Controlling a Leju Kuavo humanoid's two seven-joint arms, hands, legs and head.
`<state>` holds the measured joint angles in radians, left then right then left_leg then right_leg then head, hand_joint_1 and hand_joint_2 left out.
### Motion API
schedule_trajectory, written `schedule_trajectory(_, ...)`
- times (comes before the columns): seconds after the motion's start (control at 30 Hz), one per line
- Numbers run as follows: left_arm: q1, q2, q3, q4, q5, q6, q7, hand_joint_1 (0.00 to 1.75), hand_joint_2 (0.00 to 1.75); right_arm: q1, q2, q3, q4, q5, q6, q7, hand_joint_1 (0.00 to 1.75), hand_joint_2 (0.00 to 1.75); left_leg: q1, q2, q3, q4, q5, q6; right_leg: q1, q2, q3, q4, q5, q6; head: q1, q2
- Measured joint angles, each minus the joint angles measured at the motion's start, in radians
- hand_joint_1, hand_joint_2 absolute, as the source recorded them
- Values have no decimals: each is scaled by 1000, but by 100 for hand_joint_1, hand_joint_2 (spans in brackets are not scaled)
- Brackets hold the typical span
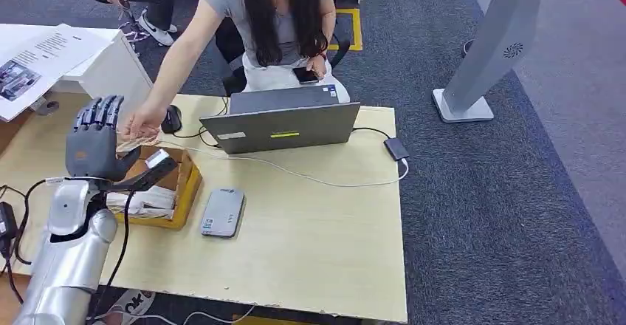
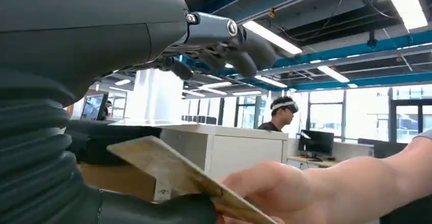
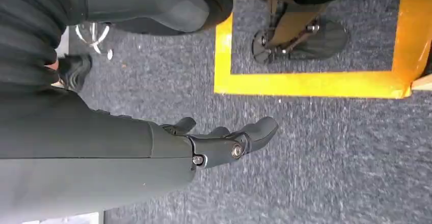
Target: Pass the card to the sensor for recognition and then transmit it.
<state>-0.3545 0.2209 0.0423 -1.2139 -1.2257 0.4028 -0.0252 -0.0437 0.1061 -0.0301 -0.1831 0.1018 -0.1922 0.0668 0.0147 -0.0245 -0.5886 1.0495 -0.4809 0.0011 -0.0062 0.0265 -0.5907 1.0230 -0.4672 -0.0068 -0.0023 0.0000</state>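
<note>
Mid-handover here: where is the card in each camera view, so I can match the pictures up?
Head view: the card sits at the left of the table, between the left hand and the person's hand.
Left wrist view: the card is low in the middle, the person's hand touching it.
Right wrist view: no card here, just the right hand over carpet.
Shared landmark: the person's hand at the card.

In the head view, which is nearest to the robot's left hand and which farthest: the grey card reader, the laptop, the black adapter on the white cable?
From the left hand:
1. Grey card reader, on the table just right of the yellow box.
2. Laptop, at the table's far edge.
3. Black adapter, past the laptop, near the table's right edge.
</note>
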Motion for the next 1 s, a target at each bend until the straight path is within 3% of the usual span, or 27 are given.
schedule_trajectory(0.73, 6, 6, -1, 8, 19, 11, -29, 175, 175, 0, 7, -1, 4, -5, 14, 0, 0, 175, 0, 0, 0, 0, 0, 0, 0, 0, 0, 0, 0, 0, 0, 0)
schedule_trajectory(0.9, 72, -22, -35, -40, -2, 10, -47, 175, 175, 0, 11, -5, 4, -4, 10, -1, 0, 175, 0, 0, 0, 0, 0, 0, 0, 0, 0, 0, 0, 0, 0, 0)
schedule_trajectory(1.0, 130, -52, -85, -81, -69, 0, -29, 175, 175, 0, 13, -7, 4, -2, 3, 2, 0, 175, -1, 0, -1, 0, 0, 0, 0, 0, 0, -1, 0, 0, 0, 0)
